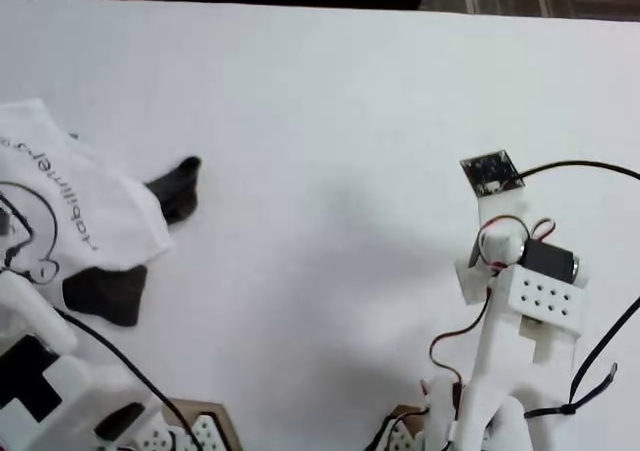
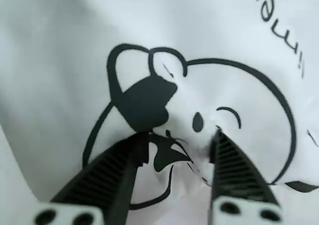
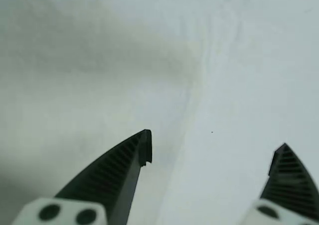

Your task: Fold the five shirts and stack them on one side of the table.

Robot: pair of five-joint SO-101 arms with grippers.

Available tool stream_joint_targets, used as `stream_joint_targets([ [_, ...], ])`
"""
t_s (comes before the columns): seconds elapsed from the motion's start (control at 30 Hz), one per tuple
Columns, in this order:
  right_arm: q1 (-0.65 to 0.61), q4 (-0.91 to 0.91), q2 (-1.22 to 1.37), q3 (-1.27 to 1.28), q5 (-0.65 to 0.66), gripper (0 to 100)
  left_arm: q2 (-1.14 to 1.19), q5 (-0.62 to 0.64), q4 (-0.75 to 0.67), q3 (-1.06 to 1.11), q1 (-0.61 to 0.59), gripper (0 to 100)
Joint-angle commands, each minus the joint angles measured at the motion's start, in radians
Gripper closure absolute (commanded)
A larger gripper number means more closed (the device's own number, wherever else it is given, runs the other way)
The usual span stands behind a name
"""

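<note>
A white shirt (image 1: 70, 206) with a black bear drawing and lettering lies bunched at the table's left edge. Black fabric (image 1: 176, 187) sticks out from under it on the far side, and more black fabric (image 1: 104, 293) shows on the near side. My left gripper (image 2: 179, 136) is open, and its fingertips (image 2: 141, 144) press down on the bear print of the white shirt (image 2: 224, 50). The left arm (image 1: 40, 371) comes in from the bottom left corner. My right gripper (image 3: 215, 141) is open over bare table, holding nothing. The right arm (image 1: 520, 291) stands at the lower right.
The white table (image 1: 330, 101) stretches wide between the two arms and toward the far edge. Black cables (image 1: 590, 356) trail from the right arm. Brown arm bases (image 1: 205, 421) sit at the near edge.
</note>
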Motion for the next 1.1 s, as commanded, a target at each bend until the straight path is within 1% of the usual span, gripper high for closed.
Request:
stream_joint_targets([
  [0.0, 0.002, 0.005, -0.004, -0.009, 0.005, 62.5, -0.054, 0.034, 0.0, -0.012, 0.037, 97],
  [0.03, 0.002, 0.005, -0.004, -0.009, 0.005, 62.5, -0.055, 0.051, 0.015, -0.021, 0.051, 96],
  [0.07, 0.002, 0.005, -0.004, -0.009, 0.005, 62.5, -0.055, 0.061, 0.038, -0.042, 0.064, 98],
  [0.13, 0.002, 0.005, -0.004, -0.009, 0.005, 62.5, -0.055, 0.078, 0.104, -0.096, 0.109, 97],
  [0.23, 0.002, 0.005, -0.004, -0.009, 0.005, 62.5, -0.055, 0.14, 0.255, -0.249, 0.212, 97],
  [0.3, 0.002, 0.005, -0.004, -0.009, 0.005, 62.5, -0.055, 0.187, 0.362, -0.381, 0.302, 97],
  [0.33, 0.002, 0.005, -0.004, -0.009, 0.005, 62.5, -0.055, 0.213, 0.381, -0.437, 0.348, 97],
  [0.43, 0.002, 0.005, -0.004, -0.008, 0.003, 62.5, -0.086, 0.267, 0.373, -0.553, 0.46, 97],
  [0.6, 0.002, 0.005, -0.004, -0.005, -0.002, 62.5, -0.155, 0.269, 0.356, -0.682, 0.764, 97],
  [0.73, 0.004, 0.005, -0.004, -0.005, -0.003, 62.5, -0.187, 0.269, 0.244, -0.783, 1.03, 97],
  [0.8, 0.004, 0.005, -0.004, -0.003, -0.003, 62.5, -0.181, 0.269, 0.176, -0.792, 1.131, 97],
  [0.87, 0.004, 0.007, -0.004, -0.003, -0.003, 62.5, -0.157, 0.269, 0.14, -0.779, 1.2, 97],
  [0.93, 0.007, 0.007, -0.004, -0.003, -0.003, 62.5, -0.118, 0.269, 0.132, -0.742, 1.243, 97],
  [1.07, 0.008, 0.007, -0.004, -0.003, -0.003, 62.5, -0.04, 0.269, 0.133, -0.604, 1.277, 97],
])
